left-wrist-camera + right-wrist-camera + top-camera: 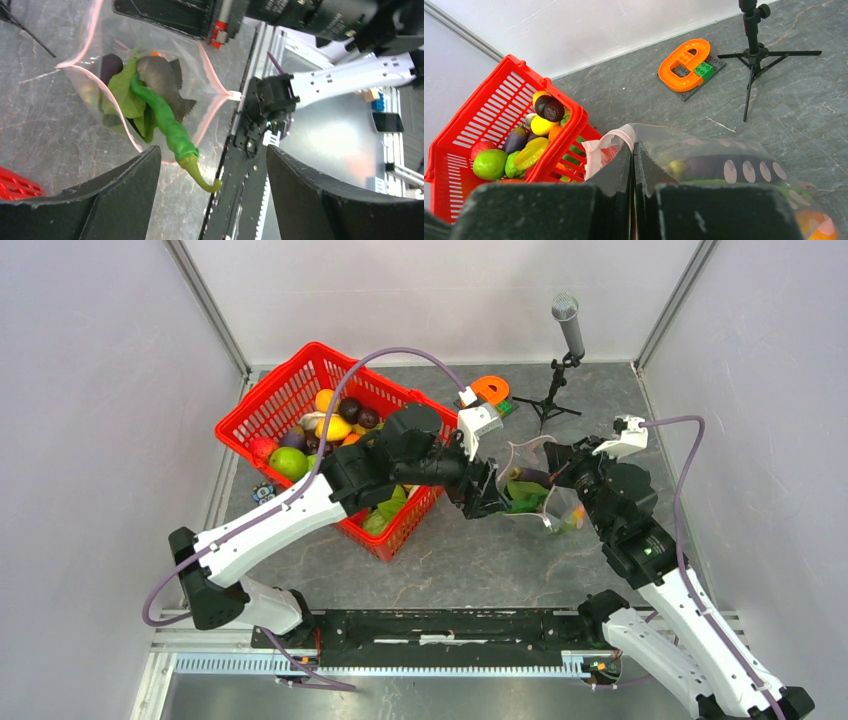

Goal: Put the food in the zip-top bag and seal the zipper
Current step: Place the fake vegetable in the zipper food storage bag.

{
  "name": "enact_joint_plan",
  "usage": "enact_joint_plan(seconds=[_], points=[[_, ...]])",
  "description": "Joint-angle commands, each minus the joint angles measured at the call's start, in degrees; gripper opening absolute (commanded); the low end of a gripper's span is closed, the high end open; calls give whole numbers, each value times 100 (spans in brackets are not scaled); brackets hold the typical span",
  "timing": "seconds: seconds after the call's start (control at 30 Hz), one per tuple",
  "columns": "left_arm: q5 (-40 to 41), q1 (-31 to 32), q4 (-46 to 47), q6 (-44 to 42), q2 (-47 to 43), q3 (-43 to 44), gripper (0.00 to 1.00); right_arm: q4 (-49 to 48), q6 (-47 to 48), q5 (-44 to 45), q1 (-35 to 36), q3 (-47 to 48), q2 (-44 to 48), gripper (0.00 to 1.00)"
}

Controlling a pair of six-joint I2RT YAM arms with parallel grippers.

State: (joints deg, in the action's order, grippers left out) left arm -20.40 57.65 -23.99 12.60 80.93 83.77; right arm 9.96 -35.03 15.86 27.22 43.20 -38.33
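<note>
The clear zip-top bag (540,502) hangs between the two grippers, its mouth open in the left wrist view (90,95). Inside are a green leafy vegetable (120,92), a grey toy fish (162,80) and a purple piece (111,65). A long green pepper (172,132) sticks out of the mouth, stem outward. The pinkish zipper (212,75) rims the mouth. My left gripper (212,150) is open and empty just in front of the pepper; it also shows in the top view (490,495). My right gripper (634,145) is shut on the bag's mouth edge beside the pale strip (609,142). An orange fruit (819,225) shows through the dotted bag wall (749,170).
A red mesh basket (300,370) with several toy fruits stands at the left, close under the left arm; its rim shows in the right wrist view (514,65). An orange toy on a grey plate (490,390) and a microphone on a tripod (568,325) stand at the back.
</note>
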Motion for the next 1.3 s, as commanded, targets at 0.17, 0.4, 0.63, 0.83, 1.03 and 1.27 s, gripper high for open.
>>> enact_joint_plan(seconds=[0.17, 0.4, 0.63, 0.83, 1.03, 1.27], points=[[464, 201, -1520, -396, 152, 303, 80, -213, 108, 3, -6, 184, -1, 7], [1304, 520, -1416, -298, 429, 368, 66, -222, 91, 7, -9, 171, -14, 8], [1575, 542, -1423, -317, 453, 430, 21, -195, 94, 43, -6, 165, 0, 8], [1767, 554, -1367, -329, 394, 439, 2, -204, 97, 8, -6, 154, -39, 8], [2022, 550, -1084, -180, 506, 653, 2, -214, 135, -127, -6, 205, -90, 7], [2023, 571, -1408, -205, 1500, 1564, 2, -353, 181, -292, -5, 185, -60, 7]])
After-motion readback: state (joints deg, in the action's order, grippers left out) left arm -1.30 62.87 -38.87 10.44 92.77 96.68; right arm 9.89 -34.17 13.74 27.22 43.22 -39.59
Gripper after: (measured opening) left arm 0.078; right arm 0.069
